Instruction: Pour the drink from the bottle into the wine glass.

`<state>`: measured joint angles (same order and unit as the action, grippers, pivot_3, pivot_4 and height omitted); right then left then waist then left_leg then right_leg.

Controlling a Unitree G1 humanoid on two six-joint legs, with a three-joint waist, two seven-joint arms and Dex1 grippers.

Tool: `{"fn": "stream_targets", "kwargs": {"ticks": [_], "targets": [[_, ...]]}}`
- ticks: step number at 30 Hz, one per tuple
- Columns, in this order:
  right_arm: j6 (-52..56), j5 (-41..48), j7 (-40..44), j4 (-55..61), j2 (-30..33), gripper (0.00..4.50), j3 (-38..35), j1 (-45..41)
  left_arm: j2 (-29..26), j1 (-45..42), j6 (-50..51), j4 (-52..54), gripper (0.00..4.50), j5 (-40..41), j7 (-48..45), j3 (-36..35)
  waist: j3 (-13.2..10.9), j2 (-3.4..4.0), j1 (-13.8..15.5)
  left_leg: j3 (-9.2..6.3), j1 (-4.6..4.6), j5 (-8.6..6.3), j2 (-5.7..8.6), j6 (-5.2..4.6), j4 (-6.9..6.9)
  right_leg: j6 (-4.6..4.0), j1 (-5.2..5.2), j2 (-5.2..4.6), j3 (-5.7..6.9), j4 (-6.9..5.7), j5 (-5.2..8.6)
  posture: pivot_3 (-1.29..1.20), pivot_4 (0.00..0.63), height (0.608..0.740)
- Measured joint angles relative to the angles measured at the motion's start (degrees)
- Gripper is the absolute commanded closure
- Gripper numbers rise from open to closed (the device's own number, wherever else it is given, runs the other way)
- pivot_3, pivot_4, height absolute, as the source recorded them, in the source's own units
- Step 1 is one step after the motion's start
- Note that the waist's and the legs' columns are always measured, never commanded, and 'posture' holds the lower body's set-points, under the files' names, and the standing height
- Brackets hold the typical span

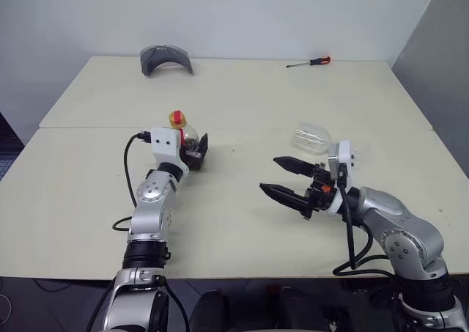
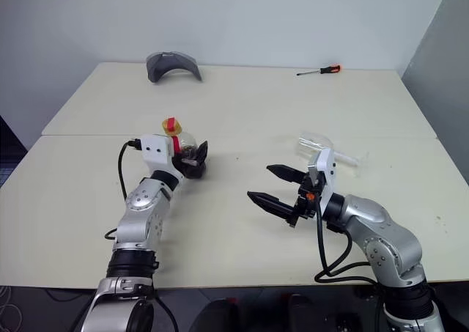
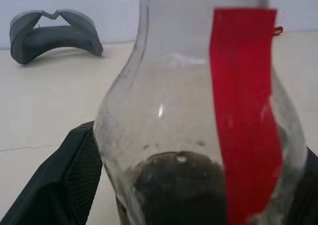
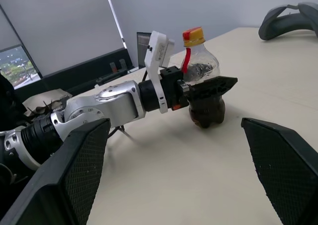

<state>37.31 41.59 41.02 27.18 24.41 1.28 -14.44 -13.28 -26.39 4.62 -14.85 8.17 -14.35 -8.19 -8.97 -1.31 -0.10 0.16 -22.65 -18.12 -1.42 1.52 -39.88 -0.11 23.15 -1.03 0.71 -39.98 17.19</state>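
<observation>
Left end effector (image 1: 196, 153) open, straddling upright bottle (image 1: 185, 135) for grasp. Right end effector (image 1: 282, 179) open, waiting right of bottle; glass (image 1: 312, 138) lying beyond.

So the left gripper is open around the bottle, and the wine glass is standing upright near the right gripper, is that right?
Not quite. The wine glass is lying on its side on the table, just beyond the right gripper, as the right eye view shows. The rest holds: the left gripper is open, with its fingers on either side of the bottle.
</observation>
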Motion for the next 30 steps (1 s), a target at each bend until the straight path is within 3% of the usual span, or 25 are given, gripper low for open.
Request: {"fn": "stream_targets", "kwargs": {"ticks": [1, 4, 9, 14, 23, 30], "targets": [[0.04, 0.0, -0.03, 0.0, 0.0, 0.0, 0.0, 0.0, 0.0, -0.08, -0.28, -0.34, 0.03, 0.01, -0.06, 0.0, 0.0, 0.0, 0.01, 0.0, 0.0, 0.0, 0.0, 0.0, 0.0, 0.0, 0.0, 0.0, 0.0, 0.0, 0.0, 0.0, 0.15, 0.74], [0.12, 0.02, -0.13, 0.01, 0.0, 0.0, 0.0, 0.01, 0.05, -0.07, -1.19, -0.62, 0.63, 0.12, -0.48, 0.03, 0.0, 0.0, 0.01, 0.0, 0.0, 0.0, 0.0, 0.01, -0.01, 0.0, 0.0, 0.0, 0.0, 0.0, 0.0, 0.0, 0.15, 0.74], [0.12, 0.02, -0.27, 0.01, 0.0, 0.0, 0.0, 0.0, 0.06, -0.07, -1.8, -0.78, 1.93, 0.51, -1.1, -0.03, 0.0, 0.0, 0.01, 0.0, -0.01, 0.01, 0.0, 0.01, -0.01, 0.0, 0.0, 0.0, 0.0, 0.0, 0.0, 0.0, 0.15, 0.74], [0.12, 0.02, -0.23, 0.01, 0.0, 0.0, 0.0, -0.4, 0.05, -0.07, -1.87, -0.98, 2.59, 0.65, -1.22, -0.02, 0.0, 0.0, 0.0, -0.01, -0.01, 0.01, 0.0, 0.01, -0.01, 0.0, 0.0, 0.0, 0.01, 0.0, 0.0, 0.0, 0.15, 0.74], [-0.1, -1.16, -0.31, -1.55, -0.27, 0.0, 0.91, -3.31, -1.33, -0.3, -0.55, -0.86, 3.07, 0.93, -2.11, -0.08, 0.0, 0.0, -0.03, 0.0, -0.02, 0.01, 0.0, 0.02, -0.01, 0.0, 0.02, 0.0, 0.01, 0.0, 0.0, 0.0, 0.15, 0.74], [-1.83, -9.33, -2.72, -11.76, -3.62, 0.0, 5.49, -19.16, -5.76, -3.43, 8.26, 5.27, 3.07, 4.72, -12.07, 3.2, -0.03, 0.01, -0.19, -0.01, -0.05, 0.13, 0.0, 0.23, -0.03, 0.0, 0.08, 0.01, 0.03, -0.02, 0.0, 0.0, 0.15, 0.74]]}}
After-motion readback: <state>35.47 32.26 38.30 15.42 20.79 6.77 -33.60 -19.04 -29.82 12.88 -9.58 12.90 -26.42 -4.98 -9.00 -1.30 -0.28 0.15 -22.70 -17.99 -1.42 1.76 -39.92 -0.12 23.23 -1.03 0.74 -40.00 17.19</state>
